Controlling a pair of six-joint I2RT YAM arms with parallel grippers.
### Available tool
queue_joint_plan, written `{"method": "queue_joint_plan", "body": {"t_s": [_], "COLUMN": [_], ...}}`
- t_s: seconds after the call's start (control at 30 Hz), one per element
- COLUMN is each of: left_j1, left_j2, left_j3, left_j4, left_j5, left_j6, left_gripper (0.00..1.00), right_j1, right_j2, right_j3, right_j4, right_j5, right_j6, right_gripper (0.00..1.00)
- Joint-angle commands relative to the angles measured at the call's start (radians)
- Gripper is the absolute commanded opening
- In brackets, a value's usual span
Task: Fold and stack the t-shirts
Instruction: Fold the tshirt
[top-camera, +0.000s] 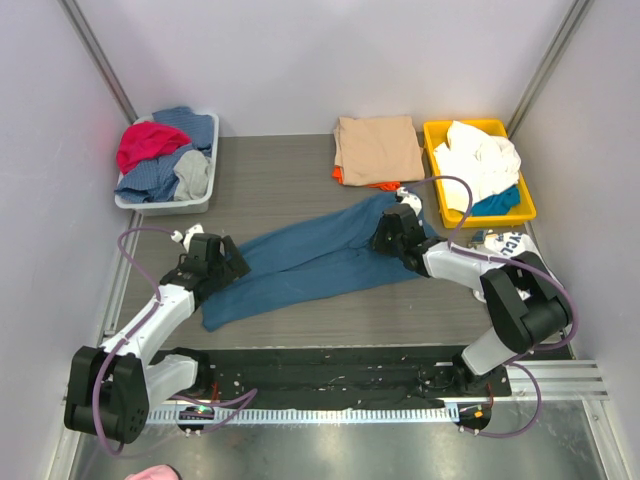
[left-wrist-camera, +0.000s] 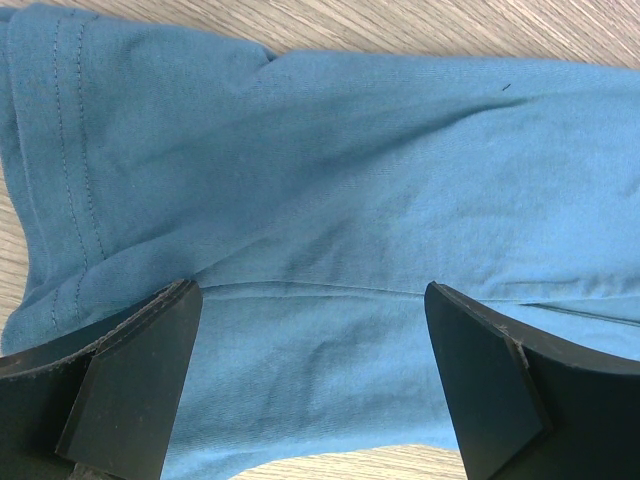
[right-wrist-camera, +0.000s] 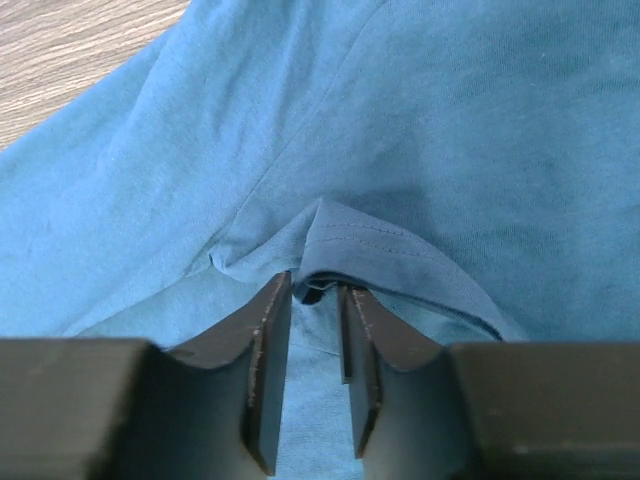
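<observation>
Across the table (top-camera: 290, 175), we are viewing the teal t-shirt (top-camera: 310, 262) lying as a diagonal band, near-left end to far-right end, one arm at each. The left gripper (left-wrist-camera: 310, 295) is hovering over the cloth, jaws wide apart; the right gripper (right-wrist-camera: 315, 288) is holding its jaws nearly together at a raised hem fold (right-wrist-camera: 355, 235) — whether clamped, we cannot tell.

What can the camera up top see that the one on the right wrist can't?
Only the top view: the whole blue t-shirt stretched across the table, the tan t-shirt folded on the orange t-shirt, a grey bin and a yellow bin of clothes. Only the right wrist view: the right gripper pinching a hemmed fold. Both: blue cloth on the wood-grain table.
</observation>
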Motion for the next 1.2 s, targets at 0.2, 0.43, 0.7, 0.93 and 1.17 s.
{"method": "queue_joint_plan", "body": {"t_s": [0.2, 0.43, 0.7, 0.93, 1.17], "left_j1": [0.002, 0.002, 0.002, 0.002, 0.002], "left_j2": [-0.005, -0.008, -0.014, -0.022, -0.037], "left_j3": [0.008, 0.01, 0.007, -0.001, -0.012], "left_j4": [0.013, 0.015, 0.013, 0.015, 0.01], "left_j5": [-0.013, -0.006, -0.003, 0.001, 0.0], "left_j6": [0.013, 0.01, 0.01, 0.009, 0.007], "left_gripper": [1.0, 1.0, 1.0, 1.0, 1.0], "right_j1": [0.004, 0.004, 0.004, 0.004, 0.004], "right_j2": [-0.046, -0.083, -0.145, -0.174, -0.218], "right_j3": [0.027, 0.012, -0.011, -0.053, -0.108], "right_j4": [0.034, 0.02, -0.045, -0.08, -0.114], "right_j5": [0.005, 0.0, -0.044, -0.107, -0.153], "right_j6": [-0.001, 0.011, 0.102, 0.199, 0.245], "right_gripper": [0.19, 0.07, 0.06, 0.06, 0.06]}}
